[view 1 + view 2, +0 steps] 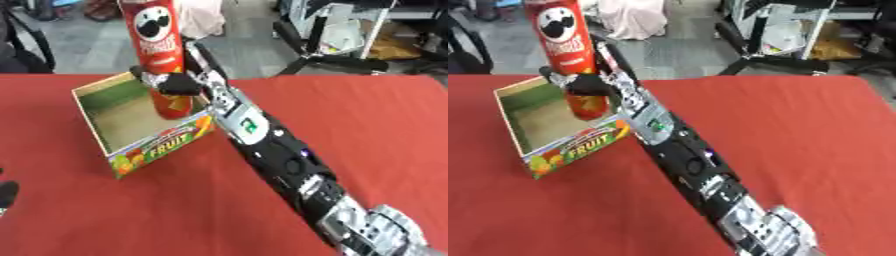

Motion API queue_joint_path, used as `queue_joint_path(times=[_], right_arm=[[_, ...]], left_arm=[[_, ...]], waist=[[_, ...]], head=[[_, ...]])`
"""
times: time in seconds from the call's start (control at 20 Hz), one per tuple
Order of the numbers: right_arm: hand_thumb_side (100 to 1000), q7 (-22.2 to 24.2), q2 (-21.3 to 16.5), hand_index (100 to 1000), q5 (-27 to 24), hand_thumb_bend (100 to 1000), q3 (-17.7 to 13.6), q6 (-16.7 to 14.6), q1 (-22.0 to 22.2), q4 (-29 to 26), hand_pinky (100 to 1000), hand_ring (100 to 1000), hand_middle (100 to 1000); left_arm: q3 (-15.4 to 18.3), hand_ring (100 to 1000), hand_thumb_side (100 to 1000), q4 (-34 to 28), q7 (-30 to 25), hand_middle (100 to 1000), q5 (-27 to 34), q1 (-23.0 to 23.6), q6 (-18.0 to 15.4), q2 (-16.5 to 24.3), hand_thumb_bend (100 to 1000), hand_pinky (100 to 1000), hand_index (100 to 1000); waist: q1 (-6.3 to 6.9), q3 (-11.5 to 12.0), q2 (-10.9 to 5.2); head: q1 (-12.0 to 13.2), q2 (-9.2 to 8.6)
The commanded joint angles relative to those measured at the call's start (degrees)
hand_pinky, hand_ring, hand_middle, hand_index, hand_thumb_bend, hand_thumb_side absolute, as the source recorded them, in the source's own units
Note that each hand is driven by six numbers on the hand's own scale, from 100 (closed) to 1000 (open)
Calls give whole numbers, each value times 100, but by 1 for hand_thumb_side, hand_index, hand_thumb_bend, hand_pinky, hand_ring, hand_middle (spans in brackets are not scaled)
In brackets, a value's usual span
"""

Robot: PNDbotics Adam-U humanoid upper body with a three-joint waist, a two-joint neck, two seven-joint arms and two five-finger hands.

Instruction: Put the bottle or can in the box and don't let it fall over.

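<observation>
The right hand (179, 82) is clenched around the tall red can (160, 55), holding it upright with its base above the open box (162, 145).

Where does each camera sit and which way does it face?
Left eye view: head camera, looking down at the red table; right arm enters lower right, right hand curled round the tall red crisp can over the open cardboard fruit box.
Right eye view: same head, set slightly rightward, same downward look.
Shared: can, box, right arm.
</observation>
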Motion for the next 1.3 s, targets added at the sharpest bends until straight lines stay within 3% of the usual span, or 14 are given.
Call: queue_joint_path(times=[0.05,0.15,0.25,0.45,0.65,0.85,0.95,1.15,1.3], right_arm=[[420,-155,-3,771,562,372,-168,-285,-201,229,655,715,629],[523,-316,-7,921,1007,596,-200,-420,-217,330,770,878,808],[617,-440,-29,976,1480,727,-236,-444,-243,381,851,950,895],[655,-736,-106,1000,2230,811,-317,-273,-296,324,935,1000,968],[652,-799,-191,1000,2548,813,-395,-62,-319,169,938,1000,969],[631,-807,-364,1000,2219,783,-394,11,-197,-248,903,977,949],[586,-776,-507,990,1738,701,-363,25,27,-658,870,945,923],[548,-610,-906,977,526,594,-273,148,822,-1811,845,928,911],[552,-398,-1160,977,-56,520,-278,158,1679,-2756,830,917,898]], left_arm=[[-64,817,783,-151,-82,867,53,-117,-26,27,647,837,941],[-71,817,784,-153,-96,867,58,-121,-27,32,646,837,941],[-74,817,783,-151,-100,867,59,-123,-24,35,646,837,941],[-82,817,785,-141,-111,867,58,-110,-25,33,644,836,941],[-68,817,785,-131,-98,866,48,-83,-21,42,645,836,941],[-19,817,786,-109,-53,866,35,3,2,61,644,836,940],[21,816,785,-92,-17,866,19,72,15,89,643,836,940],[105,813,782,-82,93,861,6,194,33,170,641,833,938],[177,808,777,-73,245,855,43,277,62,221,636,828,933]], waist=[[25,64,-61],[17,96,-50],[3,98,-53],[-19,64,-68],[-25,2,-83],[-37,-265,-158],[-48,-544,-222],[-66,-1080,-334],[-83,-1445,-411]], head=[[-223,-121],[-269,-132],[-277,-135],[-256,-141],[-229,-145],[-24,-43],[176,30],[645,199],[1026,308]])
